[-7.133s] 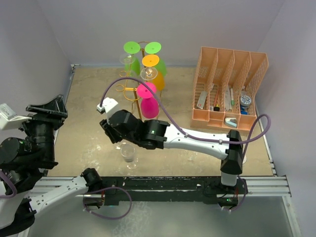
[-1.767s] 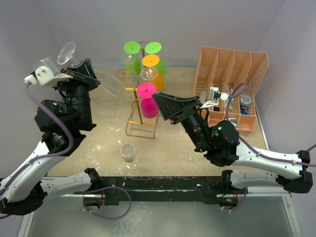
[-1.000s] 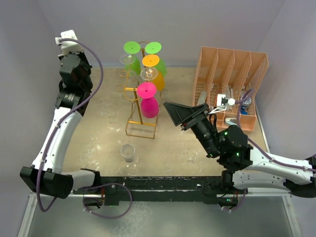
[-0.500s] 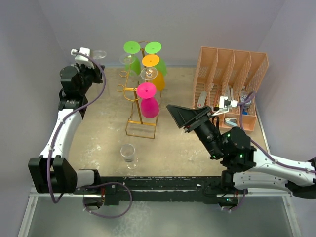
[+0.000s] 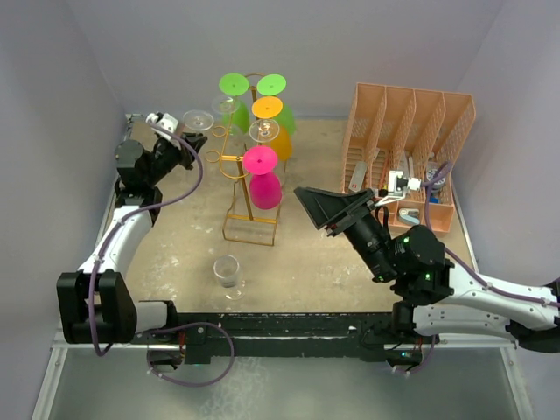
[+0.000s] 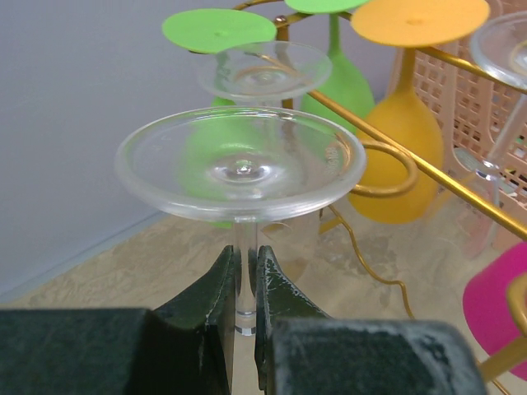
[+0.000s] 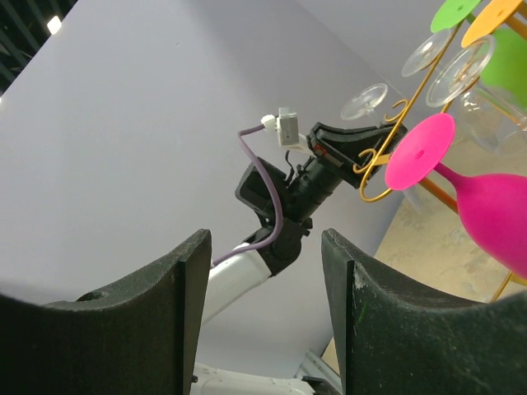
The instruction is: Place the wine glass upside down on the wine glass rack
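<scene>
We hold the wine glass (image 6: 240,160) upside down, left jaws clamped on its stem, just beside the wine glass rack (image 6: 445,179); right jaws stand apart, empty; next, the stem must probably slide into a free hook.

plain lavender-grey walls (image 5: 367,35) on three sides; beige tabletop (image 5: 175,254), scuffed and blotchy; metal rail (image 5: 472,328) along near edge

The wine glass (image 6: 240,160) is clear, glossy glass. The wine glass rack (image 6: 428,170) is thin, polished gold metal wire. At two o'clock in the top view, the organizer (image 5: 407,114) is matt peach plastic mesh (tabletop (image 5: 175,236): mottled, rough beige).
</scene>
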